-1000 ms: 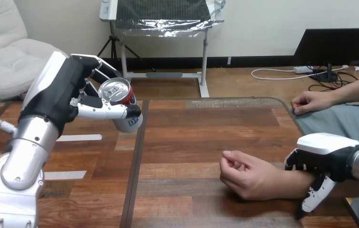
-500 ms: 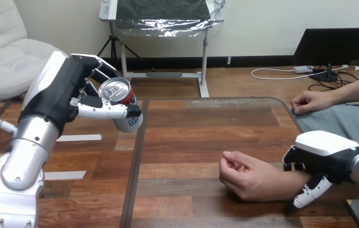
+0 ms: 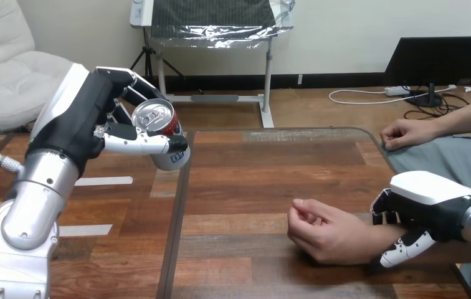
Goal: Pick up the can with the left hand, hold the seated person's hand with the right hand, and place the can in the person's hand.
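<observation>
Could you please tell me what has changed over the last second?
The right hand has curled its thumb in, from pointing down to closing round the person's wrist. The left hand lifted the can slightly. The person's hand stayed curled on the table.

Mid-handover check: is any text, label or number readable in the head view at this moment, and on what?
Can in the left hand: dark print on a pale patch low on its side, too blurred to read.
Table: no text or signs.
</observation>
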Robot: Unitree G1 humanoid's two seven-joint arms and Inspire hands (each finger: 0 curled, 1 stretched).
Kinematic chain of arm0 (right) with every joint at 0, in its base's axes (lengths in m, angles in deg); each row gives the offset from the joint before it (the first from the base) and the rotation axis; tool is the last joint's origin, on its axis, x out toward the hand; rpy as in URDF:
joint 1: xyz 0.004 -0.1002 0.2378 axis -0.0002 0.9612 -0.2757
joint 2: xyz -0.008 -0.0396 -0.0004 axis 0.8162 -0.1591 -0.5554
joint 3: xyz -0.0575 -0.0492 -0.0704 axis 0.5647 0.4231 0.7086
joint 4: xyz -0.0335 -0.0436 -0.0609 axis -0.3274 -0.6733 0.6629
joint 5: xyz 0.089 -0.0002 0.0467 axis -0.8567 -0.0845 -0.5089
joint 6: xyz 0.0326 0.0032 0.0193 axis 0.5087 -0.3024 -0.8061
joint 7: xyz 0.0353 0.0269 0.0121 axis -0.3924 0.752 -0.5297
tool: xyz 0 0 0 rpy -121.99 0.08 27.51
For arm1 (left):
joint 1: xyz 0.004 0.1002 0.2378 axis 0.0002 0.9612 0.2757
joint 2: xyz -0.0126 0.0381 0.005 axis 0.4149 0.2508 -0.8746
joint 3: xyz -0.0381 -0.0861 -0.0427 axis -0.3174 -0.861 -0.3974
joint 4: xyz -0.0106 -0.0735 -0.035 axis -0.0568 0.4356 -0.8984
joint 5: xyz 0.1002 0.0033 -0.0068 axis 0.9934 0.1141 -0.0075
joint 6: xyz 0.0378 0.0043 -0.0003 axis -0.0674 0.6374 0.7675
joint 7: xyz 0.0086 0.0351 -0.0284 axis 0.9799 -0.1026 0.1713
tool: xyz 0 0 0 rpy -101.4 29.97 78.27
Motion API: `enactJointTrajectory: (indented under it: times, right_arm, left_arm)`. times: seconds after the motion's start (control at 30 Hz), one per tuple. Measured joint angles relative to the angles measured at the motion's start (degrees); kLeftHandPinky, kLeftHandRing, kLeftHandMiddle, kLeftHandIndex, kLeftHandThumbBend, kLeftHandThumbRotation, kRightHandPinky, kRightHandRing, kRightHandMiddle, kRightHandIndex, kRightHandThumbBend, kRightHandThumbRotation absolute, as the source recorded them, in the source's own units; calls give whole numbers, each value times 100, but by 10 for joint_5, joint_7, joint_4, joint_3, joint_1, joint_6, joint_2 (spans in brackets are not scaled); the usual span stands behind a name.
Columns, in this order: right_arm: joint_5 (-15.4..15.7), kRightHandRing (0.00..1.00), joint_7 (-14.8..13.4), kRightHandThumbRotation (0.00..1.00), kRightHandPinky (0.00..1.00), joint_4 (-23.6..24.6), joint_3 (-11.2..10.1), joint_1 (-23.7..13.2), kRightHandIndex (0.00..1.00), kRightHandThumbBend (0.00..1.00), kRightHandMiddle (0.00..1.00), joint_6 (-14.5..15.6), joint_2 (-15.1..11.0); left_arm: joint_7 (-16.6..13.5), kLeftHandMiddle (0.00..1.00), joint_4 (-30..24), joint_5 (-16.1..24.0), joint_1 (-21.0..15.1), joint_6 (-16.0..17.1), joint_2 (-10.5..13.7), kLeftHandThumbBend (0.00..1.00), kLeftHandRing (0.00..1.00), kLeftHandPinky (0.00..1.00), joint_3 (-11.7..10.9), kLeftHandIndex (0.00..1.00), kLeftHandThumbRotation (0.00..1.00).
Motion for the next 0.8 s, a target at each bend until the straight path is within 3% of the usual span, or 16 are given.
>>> enactJointTrajectory:
  times: [0.8]
  right_arm:
    - [-47,41,5,44,34,21,-12,11,52,74,47,17,1]
  left_arm:
    - [-8,38,51,-21,0,32,-19,59,30,21,1,45,0]
